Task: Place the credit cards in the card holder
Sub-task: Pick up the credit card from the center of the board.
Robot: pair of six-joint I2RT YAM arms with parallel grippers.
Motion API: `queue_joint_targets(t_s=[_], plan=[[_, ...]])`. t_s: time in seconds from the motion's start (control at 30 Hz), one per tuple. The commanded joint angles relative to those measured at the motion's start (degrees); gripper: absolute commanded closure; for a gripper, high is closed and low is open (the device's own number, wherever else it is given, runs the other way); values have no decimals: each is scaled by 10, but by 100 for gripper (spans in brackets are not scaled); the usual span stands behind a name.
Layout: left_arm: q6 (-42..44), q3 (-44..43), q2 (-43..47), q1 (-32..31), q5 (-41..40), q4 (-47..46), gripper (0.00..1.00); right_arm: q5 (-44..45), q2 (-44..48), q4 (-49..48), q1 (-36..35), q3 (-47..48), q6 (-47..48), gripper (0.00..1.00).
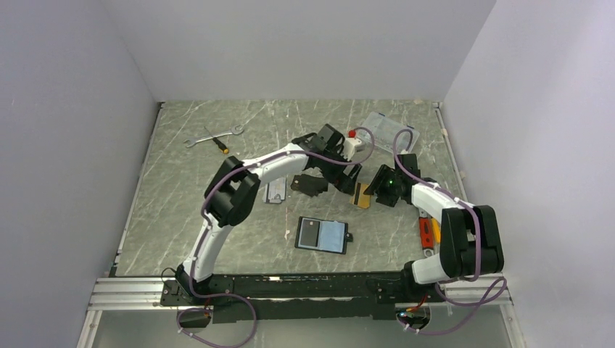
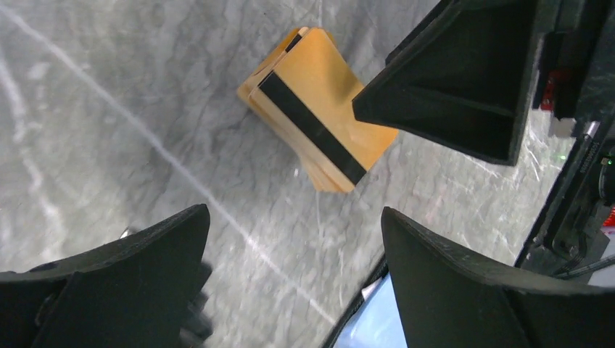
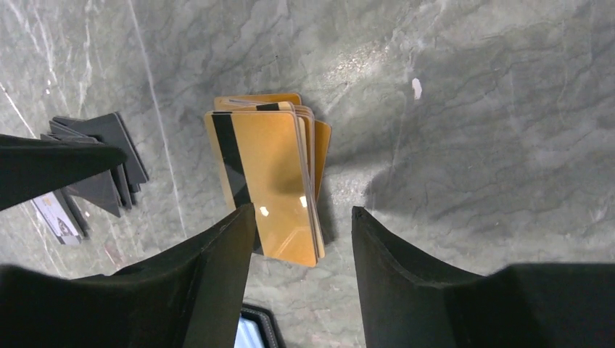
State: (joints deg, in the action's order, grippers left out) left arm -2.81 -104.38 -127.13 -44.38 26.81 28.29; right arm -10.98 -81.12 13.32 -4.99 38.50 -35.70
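Overhead cam: both arms reach to the right-centre of the counter point(image 1: 261, 246), their ends meeting over a small stack of orange-tan credit cards point(image 1: 360, 194). The card holder point(image 1: 323, 235) lies open and flat nearer the arm bases, apart from the cards, w/ its dark half left and its pale blue half right. Only this view shows a wrench point(image 1: 232, 130), a screwdriver point(image 1: 220, 144) and a clear box point(image 1: 388, 123) toward the far edge.

The wrist cams add detail. The stack is fanned, and the top card has a black mag stripe.

L wrist cam: the stack's long axis runs diagonally, upper left to lower right, w/ the stripe along its length. A finger of the other arm covers part of the upper-right long edge. The L gripper point(image 2: 295, 217) is released, fingers wide apart over bare counter.

R wrist cam: the long axis points away from the lens, w/ the stripe by the left long edge. The R gripper point(image 3: 303, 210) has its jaws apart, astride the stack's near end and not pinching it. One finger hides the near-left corner; contact can't be told.

Both wrist cams cut the holder to a pale blue corner at the bottom edge. Flat black pieces point(image 3: 109, 138) lie left, partly behind a finger.
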Motion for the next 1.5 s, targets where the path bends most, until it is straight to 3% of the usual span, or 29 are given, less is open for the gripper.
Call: queue_joint_targets(t_s=[0.0, 0.13, 0.63, 0.87, 1.07, 1.47], plan=[[-73, -18, -33, -3, 11, -74, 9, 6, -22, -39, 4, 8, -2, 47], [-89, -35, -65, -8, 18, -83, 20, 9, -35, -35, 4, 14, 3, 48], [-38, -101, -131, -54, -93, -28, 28, -24, -21, -70, 24, -41, -29, 60], [5, -47, -99, -66, -133, -50, 52, -84, -5, -119, 69, -78, -43, 61], [20, -65, -105, -62, -145, -21, 75, -115, -17, -161, 81, -98, -54, 61], [-38, -26, -77, -14, -39, -46, 81, -120, 32, -155, 90, -108, -42, 61]])
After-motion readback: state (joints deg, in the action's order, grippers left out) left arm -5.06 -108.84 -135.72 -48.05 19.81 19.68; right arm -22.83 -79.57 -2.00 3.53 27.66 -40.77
